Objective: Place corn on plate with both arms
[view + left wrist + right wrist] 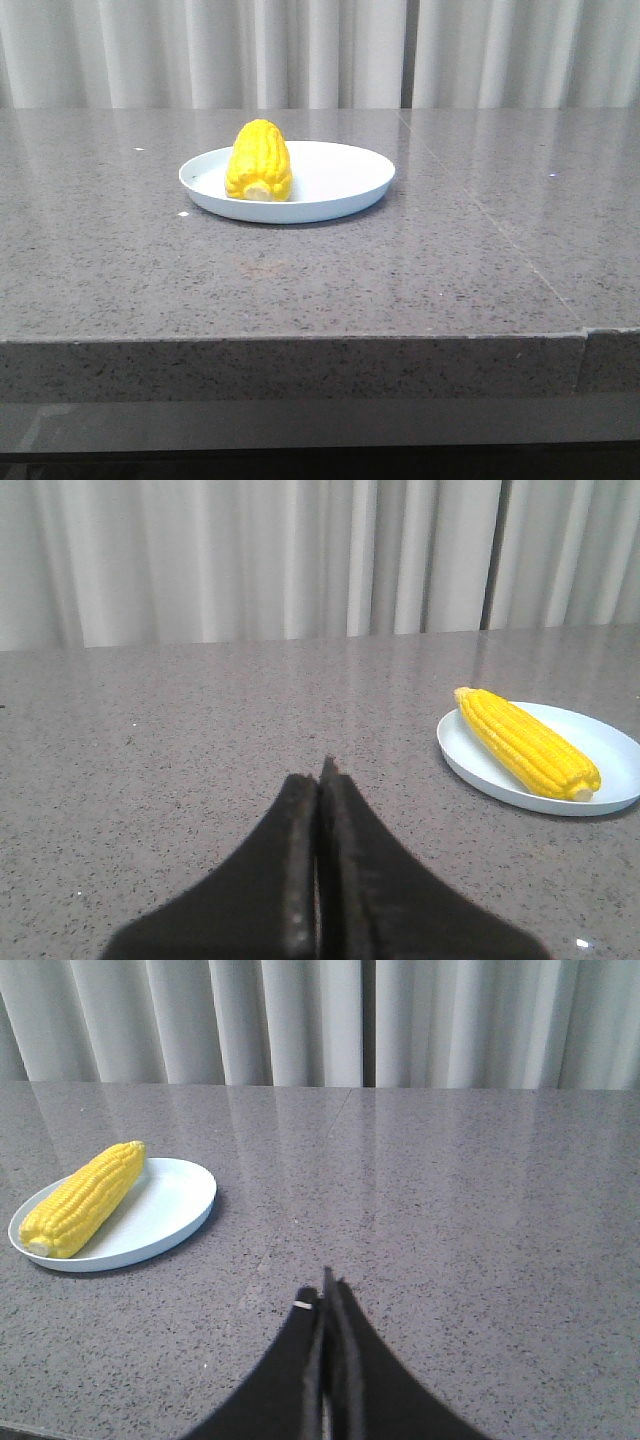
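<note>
I see the corn (259, 160) lying on its side in the left half of the plate (340, 180), cream end toward me, on the grey stone table (300, 280). My left gripper (322, 780) sits well apart from it, fingers pressed together and empty; the right gripper (327, 1290) likewise, jaws closed on nothing.

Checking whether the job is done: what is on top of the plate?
The corn lies on the plate, toward its left side in the front view, cream core end facing the camera. The plate surface beneath the cob is covered. Nothing else shows on it.
</note>
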{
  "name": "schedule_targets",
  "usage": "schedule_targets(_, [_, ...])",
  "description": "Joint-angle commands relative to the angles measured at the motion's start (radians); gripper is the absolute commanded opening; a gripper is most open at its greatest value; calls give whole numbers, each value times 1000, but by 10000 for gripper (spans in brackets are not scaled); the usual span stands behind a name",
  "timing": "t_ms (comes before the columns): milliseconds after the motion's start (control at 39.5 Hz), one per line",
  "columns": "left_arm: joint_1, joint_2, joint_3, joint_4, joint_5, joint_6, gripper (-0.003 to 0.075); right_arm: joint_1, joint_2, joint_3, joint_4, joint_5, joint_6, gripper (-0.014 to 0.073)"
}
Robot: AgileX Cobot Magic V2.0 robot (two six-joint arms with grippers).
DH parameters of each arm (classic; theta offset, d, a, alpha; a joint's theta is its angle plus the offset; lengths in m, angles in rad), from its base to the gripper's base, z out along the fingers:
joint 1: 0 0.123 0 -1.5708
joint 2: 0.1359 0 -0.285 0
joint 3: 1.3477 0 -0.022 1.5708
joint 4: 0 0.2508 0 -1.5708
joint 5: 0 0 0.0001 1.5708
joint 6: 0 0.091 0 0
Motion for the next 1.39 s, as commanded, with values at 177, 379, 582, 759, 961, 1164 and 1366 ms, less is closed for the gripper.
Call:
schedule_targets(177, [-1, -17, -25, 8, -79, 0, -20, -6, 13, -23, -10, -85, -10, -69])
schedule_targets(379, [-1, -17, -25, 8, -79, 0, -20, -6, 13, -23, -10, -85, -10, -69])
schedule_targets(582, [-1, -17, -25, 4, -79, 0, -20, -6, 13, -23, -10, -85, -10, -69])
schedule_targets(759, [23, -19, -25, -125, -82, 129, -20, -6, 13, -23, -10, -85, -10, -69])
schedule_targets(961, [151, -19, 4, -364, -149, 389, -20, -6, 13, -23, -10, -85, -10, -69])
schedule_targets(1164, [252, -21, 124, -366, -282, 385, -20, -6, 13, -23, -10, -85, -10, -69])
schedule_targets(1366, [271, -21, 242, -341, -325, 383, -20, -6, 13, -23, -10, -85, -10, -69])
